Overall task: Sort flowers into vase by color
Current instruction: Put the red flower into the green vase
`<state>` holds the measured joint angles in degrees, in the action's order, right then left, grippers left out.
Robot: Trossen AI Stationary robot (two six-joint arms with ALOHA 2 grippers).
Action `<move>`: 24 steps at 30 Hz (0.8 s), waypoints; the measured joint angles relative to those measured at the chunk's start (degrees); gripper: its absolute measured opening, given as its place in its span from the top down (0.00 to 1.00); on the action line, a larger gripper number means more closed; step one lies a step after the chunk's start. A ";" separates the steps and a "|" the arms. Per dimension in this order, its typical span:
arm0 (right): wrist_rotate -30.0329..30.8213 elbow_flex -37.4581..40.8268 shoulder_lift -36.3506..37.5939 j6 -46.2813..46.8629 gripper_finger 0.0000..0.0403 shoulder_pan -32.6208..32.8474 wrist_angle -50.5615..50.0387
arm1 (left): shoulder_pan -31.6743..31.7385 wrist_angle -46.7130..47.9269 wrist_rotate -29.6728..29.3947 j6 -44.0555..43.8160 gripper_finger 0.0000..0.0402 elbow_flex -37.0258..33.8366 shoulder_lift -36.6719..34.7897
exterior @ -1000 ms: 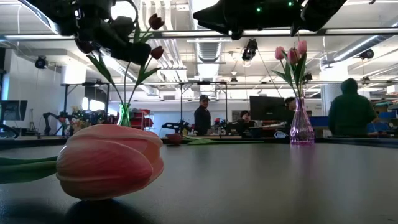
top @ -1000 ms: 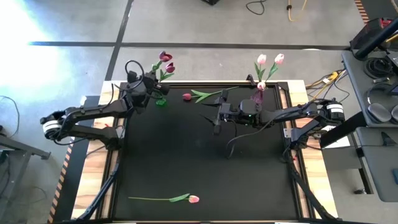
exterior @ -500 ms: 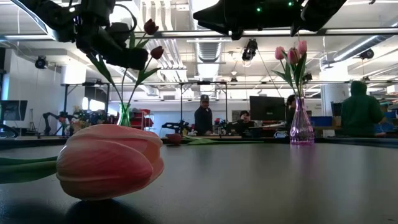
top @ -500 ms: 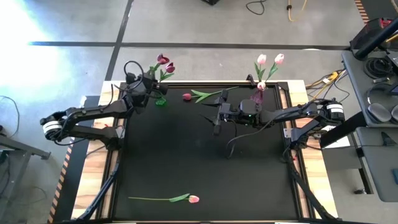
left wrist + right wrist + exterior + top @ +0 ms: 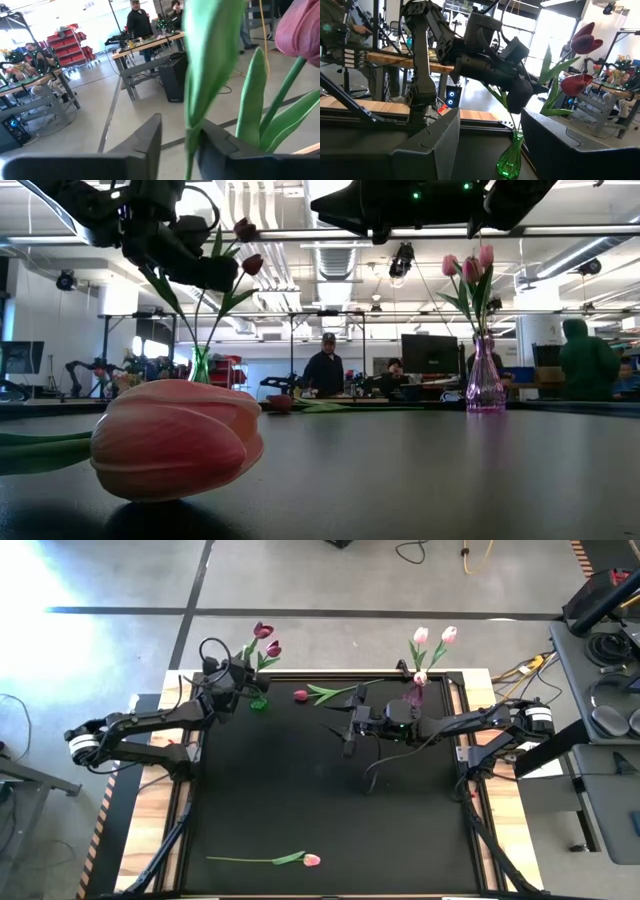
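Observation:
A small green vase [image 5: 258,703] [image 5: 510,160] stands at the table's far left with two dark maroon tulips [image 5: 263,631] [image 5: 273,648] whose stems stick into it. My left gripper [image 5: 243,675] [image 5: 180,135] is above the vase, open, its fingers on either side of one tulip's stem [image 5: 192,125]. My right gripper [image 5: 348,725] hovers open over the far middle of the table, facing the green vase. A third maroon tulip [image 5: 300,695] lies on the table's far part. A pink tulip [image 5: 311,860] [image 5: 175,435] lies at the near edge. My left gripper has the maroon tulip's leafy stem [image 5: 194,132] between its fingers, partway up above the vase. The stem leans against the inner side of one finger [image 5: 217,150], and a gap shows to the other finger [image 5: 147,142]. The fingers lie across the upright stem, whose lower end stands in the green vase.
A pink glass vase [image 5: 415,695] [image 5: 485,385] with pale pink tulips [image 5: 421,636] stands at the table's far right, close to my right arm. The black table top [image 5: 300,790] is open between the arms and the near edge. People stand in the room beyond.
My left gripper sank slightly toward the green vase and then stayed still. The upper maroon tulip's head dropped a little lower and swayed, while its stem stayed in the vase. My right arm kept still.

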<state>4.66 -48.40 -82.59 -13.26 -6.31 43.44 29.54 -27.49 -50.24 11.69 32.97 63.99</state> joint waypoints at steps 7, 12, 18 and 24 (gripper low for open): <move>0.00 0.00 0.00 0.00 0.50 0.00 -0.20 | -0.02 0.09 3.58 -1.90 0.98 -1.35 -0.02; 0.00 0.00 0.00 0.00 0.50 0.00 -0.76 | 0.00 0.84 2.33 -4.36 0.99 -1.73 -0.01; -0.01 0.00 0.00 0.15 0.50 0.00 -1.22 | 0.00 -0.46 1.95 -1.87 0.91 -1.73 -0.07; -0.01 0.00 0.00 0.15 0.50 0.00 -1.25 | -0.04 -0.50 1.84 0.95 0.77 -0.21 -0.39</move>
<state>4.64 -48.40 -82.59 -13.10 -6.31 42.19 29.50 -27.99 -48.40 12.63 32.76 63.59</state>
